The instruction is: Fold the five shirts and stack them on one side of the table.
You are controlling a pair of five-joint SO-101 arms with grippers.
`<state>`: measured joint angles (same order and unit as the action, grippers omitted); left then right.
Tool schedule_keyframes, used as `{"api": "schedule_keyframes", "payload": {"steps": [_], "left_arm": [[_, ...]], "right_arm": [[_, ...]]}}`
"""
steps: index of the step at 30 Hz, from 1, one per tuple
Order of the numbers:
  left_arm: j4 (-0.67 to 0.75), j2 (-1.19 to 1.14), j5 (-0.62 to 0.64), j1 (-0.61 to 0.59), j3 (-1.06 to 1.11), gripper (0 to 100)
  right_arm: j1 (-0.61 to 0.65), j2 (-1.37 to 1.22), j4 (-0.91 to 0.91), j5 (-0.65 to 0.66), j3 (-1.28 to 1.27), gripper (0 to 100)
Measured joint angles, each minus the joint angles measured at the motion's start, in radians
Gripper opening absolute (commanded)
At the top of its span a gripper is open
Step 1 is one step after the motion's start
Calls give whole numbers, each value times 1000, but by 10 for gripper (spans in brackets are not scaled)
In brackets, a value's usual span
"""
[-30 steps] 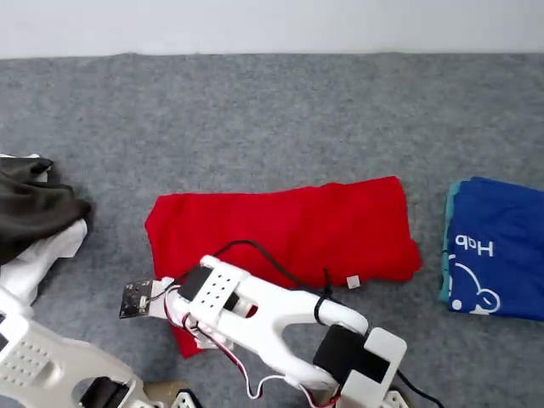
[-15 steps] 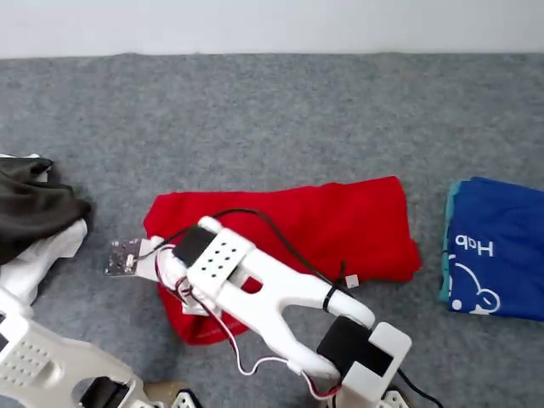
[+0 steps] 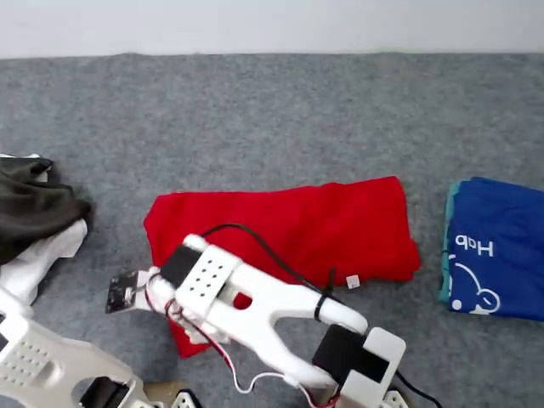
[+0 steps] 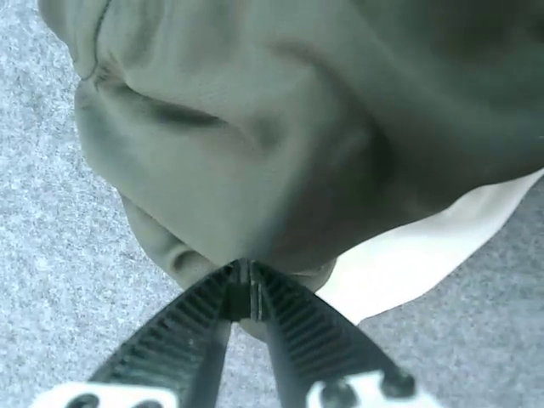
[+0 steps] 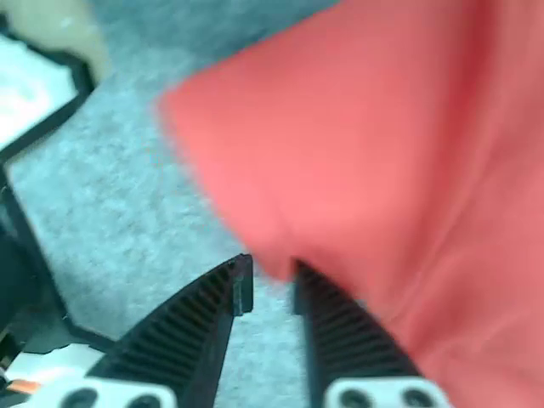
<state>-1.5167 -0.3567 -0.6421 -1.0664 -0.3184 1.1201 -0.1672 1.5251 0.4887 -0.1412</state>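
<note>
Your right gripper (image 5: 270, 285) is at the edge of the red shirt (image 5: 382, 170), jaws slightly apart with no cloth pinched between them. Your left gripper (image 4: 244, 293) is sitting with jaws together at the edge of the dark shirt (image 4: 280, 127), which is lying crumpled over a white shirt (image 4: 425, 246). You are likely two shirts in: a folded blue shirt (image 3: 497, 255) is resting on a teal one (image 3: 446, 246) on the right arm's side of the table (image 3: 272, 110). The red one is lying mid-table, part-folded. White print on the blue shirt and a small tag (image 3: 353, 281) on the red one are going unread.
</note>
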Motion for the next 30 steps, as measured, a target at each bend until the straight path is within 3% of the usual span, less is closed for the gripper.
{"api": "schedule_keyframes", "payload": {"steps": [4, 19, 25, 30], "left_arm": [[0, 0, 0, 20, 0, 15], [0, 0, 0, 38, 0, 15], [0, 0, 0, 38, 0, 15], [0, 0, 0, 38, 0, 15]], "right_arm": [[29, 0, -17, -51, -25, 229], [35, 21, -397, -55, -341, 221], [31, 26, -430, -55, -345, 4], [31, 25, -451, -55, -345, 9]]}}
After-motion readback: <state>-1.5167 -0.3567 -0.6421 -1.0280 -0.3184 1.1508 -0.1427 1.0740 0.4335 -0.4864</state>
